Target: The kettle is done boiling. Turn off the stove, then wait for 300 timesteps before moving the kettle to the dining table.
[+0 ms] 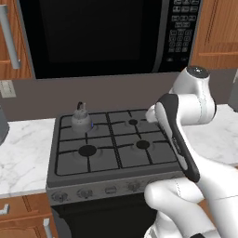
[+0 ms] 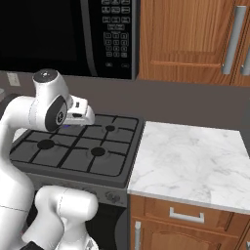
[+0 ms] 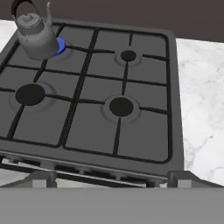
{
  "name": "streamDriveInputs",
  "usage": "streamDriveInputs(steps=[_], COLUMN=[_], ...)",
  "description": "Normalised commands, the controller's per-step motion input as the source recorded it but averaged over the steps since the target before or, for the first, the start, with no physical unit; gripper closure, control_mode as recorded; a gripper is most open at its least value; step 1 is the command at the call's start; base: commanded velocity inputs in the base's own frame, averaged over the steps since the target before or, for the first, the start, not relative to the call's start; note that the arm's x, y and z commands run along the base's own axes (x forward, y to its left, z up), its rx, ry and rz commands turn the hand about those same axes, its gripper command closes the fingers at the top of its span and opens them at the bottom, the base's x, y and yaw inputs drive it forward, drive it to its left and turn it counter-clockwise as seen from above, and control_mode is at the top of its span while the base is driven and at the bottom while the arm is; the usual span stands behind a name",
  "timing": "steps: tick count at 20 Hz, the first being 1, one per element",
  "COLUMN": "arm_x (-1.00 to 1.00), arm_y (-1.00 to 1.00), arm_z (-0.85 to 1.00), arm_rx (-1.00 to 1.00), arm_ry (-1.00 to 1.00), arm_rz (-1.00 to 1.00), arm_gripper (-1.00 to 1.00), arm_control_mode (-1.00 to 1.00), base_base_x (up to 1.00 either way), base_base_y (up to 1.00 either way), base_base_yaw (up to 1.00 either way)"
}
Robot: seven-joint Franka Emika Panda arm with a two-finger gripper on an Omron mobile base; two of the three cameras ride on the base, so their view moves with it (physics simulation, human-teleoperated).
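Dark-grey gas stove (image 1: 111, 148) with four black burners under black grates sits between white marble counters in the left base view, and the small squat light-grey metal kettle (image 1: 81, 119) with its arched black loop handle stands on the rear left burner, a spot of blue flame just beside its base; the row of front knobs (image 1: 110, 189) lies untouched below, and the white arm crosses the right of the frame. From the right base view, the arm's white elbow rises over the stove's near left part, with the white marble counter (image 2: 190, 163) to its right and the black microwave (image 2: 63, 34) above. Looking along the gripper (image 3: 111, 178) in the hand view, its two dark fingertips stand wide apart and empty above the stove's front edge, while the kettle sits at upper left with blue flame showing at its side. Judging by that flame, the burner is not yet off, so turning the knob, waiting, and carrying the kettle to the dining table all remain.
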Motion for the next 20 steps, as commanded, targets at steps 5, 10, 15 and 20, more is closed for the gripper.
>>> streamDriveInputs(steps=[5, 10, 15, 20], arm_x=[-0.10, -0.06, -0.06, -0.07], arm_y=[0.44, 0.43, 0.42, 0.38], arm_z=[-0.01, -0.02, -0.03, -0.06], arm_rx=[-0.07, -0.07, -0.06, -0.05], arm_ry=[-0.03, -0.01, 0.00, 0.00], arm_rz=[0.06, 0.06, 0.06, 0.07], arm_gripper=[-1.00, -1.00, -1.00, -1.00], arm_control_mode=[-1.00, -1.00, -1.00, -1.00], base_base_x=[0.00, 0.00, 0.00, 0.00], base_base_y=[0.00, 0.00, 0.00, 0.00], base_base_yaw=[0.00, 0.00, 0.00, 0.00])
